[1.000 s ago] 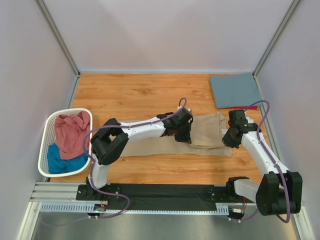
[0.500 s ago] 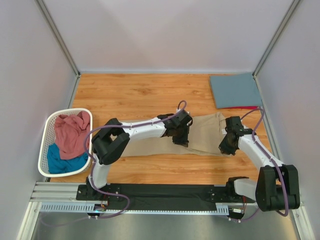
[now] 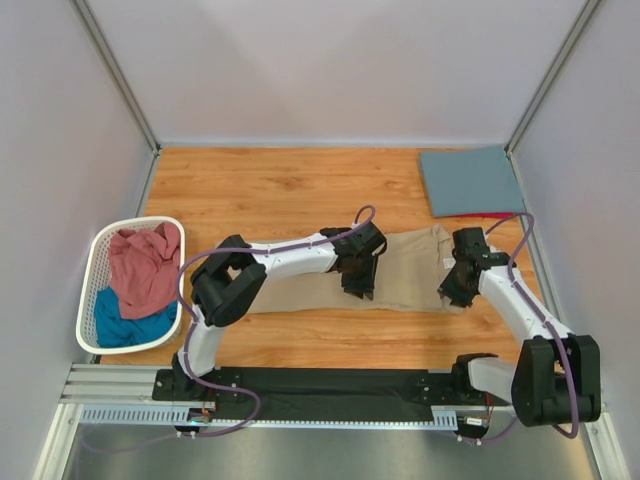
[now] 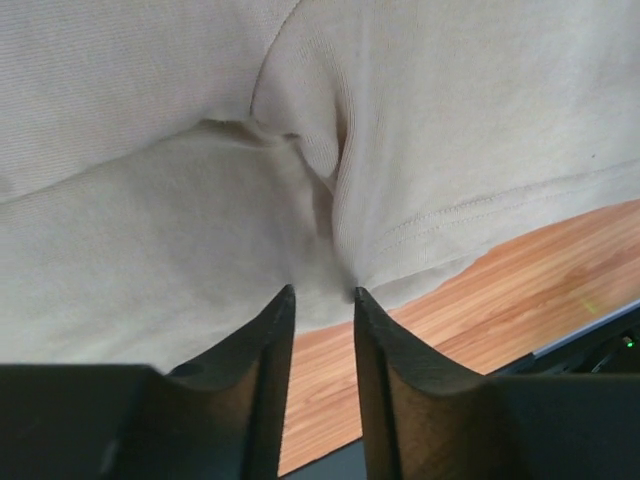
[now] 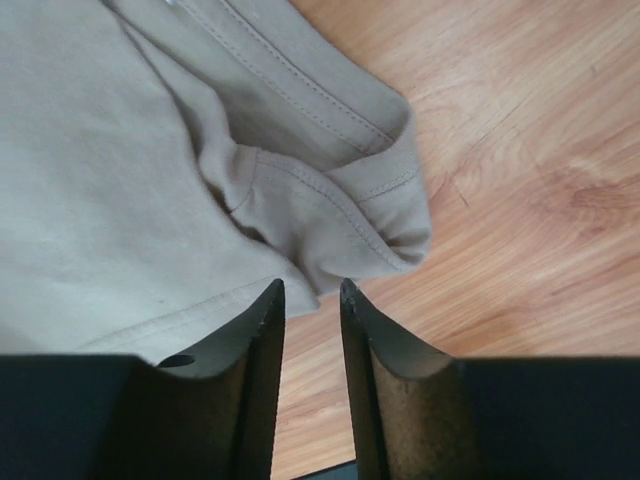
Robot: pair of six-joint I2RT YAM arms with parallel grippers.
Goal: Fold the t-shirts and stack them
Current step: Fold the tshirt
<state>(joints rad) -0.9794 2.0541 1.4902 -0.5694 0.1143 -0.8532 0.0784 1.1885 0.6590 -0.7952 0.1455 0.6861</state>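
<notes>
The tan t-shirt (image 3: 410, 262) lies as a long folded strip across the middle of the table. My left gripper (image 3: 358, 287) sits at its near edge, open, and the left wrist view shows wood between the fingers and bunched tan cloth (image 4: 150, 250) just past the left gripper's tips (image 4: 322, 292). My right gripper (image 3: 452, 294) is at the shirt's right end, also open. In the right wrist view a rumpled hemmed corner of the tan shirt (image 5: 330, 215) lies just beyond the right gripper's tips (image 5: 311, 285). Neither gripper holds cloth.
A folded slate blue shirt (image 3: 470, 181) lies at the back right with a red edge (image 3: 492, 214) showing under it. The white slatted basket (image 3: 96, 255) at the left holds a dusty pink shirt (image 3: 145, 262) and a teal one (image 3: 125, 325).
Both grippers came down toward the near edge of the tan shirt and went from shut to open, letting go of the cloth.
</notes>
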